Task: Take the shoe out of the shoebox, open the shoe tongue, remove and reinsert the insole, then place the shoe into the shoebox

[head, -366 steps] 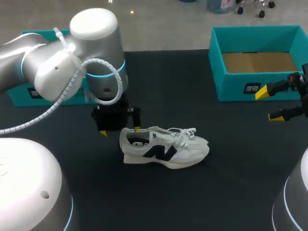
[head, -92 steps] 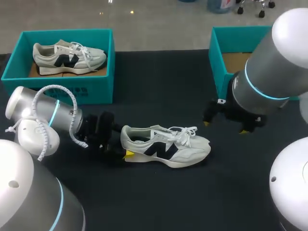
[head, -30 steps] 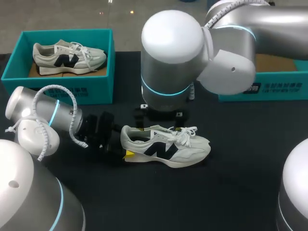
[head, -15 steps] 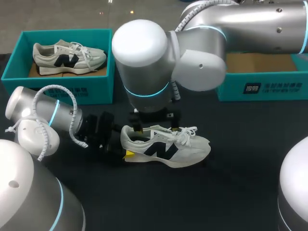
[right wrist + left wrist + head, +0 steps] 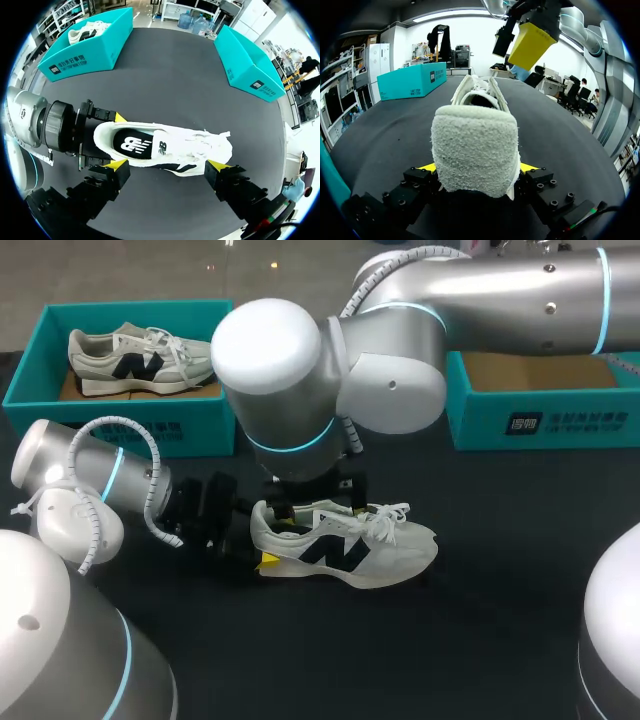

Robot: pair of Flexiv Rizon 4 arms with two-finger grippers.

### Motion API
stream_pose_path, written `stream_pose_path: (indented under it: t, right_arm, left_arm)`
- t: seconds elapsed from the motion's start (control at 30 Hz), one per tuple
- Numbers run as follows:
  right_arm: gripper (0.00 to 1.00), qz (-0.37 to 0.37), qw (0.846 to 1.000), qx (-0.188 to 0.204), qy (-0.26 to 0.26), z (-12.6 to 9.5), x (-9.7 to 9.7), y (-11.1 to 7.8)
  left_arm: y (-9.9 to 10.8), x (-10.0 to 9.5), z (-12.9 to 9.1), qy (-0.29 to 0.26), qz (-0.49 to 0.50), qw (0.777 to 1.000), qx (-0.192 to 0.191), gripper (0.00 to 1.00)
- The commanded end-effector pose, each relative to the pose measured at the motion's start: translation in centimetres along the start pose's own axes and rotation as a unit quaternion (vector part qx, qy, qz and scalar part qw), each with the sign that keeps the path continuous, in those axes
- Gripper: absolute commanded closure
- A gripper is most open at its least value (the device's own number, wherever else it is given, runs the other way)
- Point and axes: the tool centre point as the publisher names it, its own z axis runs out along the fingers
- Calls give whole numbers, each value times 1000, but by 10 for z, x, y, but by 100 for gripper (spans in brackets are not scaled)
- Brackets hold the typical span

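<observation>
A white sneaker (image 5: 345, 545) with a dark logo lies on its sole on the black table, toe to the right. My left gripper (image 5: 258, 540) is shut on its heel; in the left wrist view the padded heel (image 5: 475, 150) fills the gap between the yellow tips of that gripper (image 5: 479, 168). My right arm reaches in over the shoe. Its gripper (image 5: 166, 165) hangs open just above the sneaker (image 5: 165, 145), whose dark insole (image 5: 132, 143) shows. One right fingertip (image 5: 532, 42) hovers above the laces. The empty teal shoebox (image 5: 530, 420) stands at the back right.
A second teal box (image 5: 130, 425) at the back left holds another sneaker (image 5: 140, 355). The right arm's big elbow (image 5: 290, 380) hides the table's middle back. Bare black tabletop (image 5: 430, 640) lies in front of the shoe.
The right arm has swung left, bringing its open gripper over the shoe's opening. The left gripper and the shoe have stayed put.
</observation>
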Motion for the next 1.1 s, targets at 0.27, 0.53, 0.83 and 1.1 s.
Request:
stream_pose_path:
  t: [0.27, 0.53, 0.83, 1.1]
  right_arm:
    - [0, 81, 994, 0, -73, 23, 8, 3]
    - [0, 81, 991, 10, -105, 40, 5, 10]
    - [0, 73, 988, 17, -138, 51, 2, 10]
    - [0, 81, 983, 24, -165, 57, -21, 14]
  left_arm:
    - [2, 1, 1, 0, -1, 1000, -2, 100]
    - [2, 1, 1, 0, -1, 1000, -2, 100]
    - [2, 1, 1, 0, -1, 1000, -2, 100]
    - [2, 1, 1, 0, -1, 1000, -2, 100]
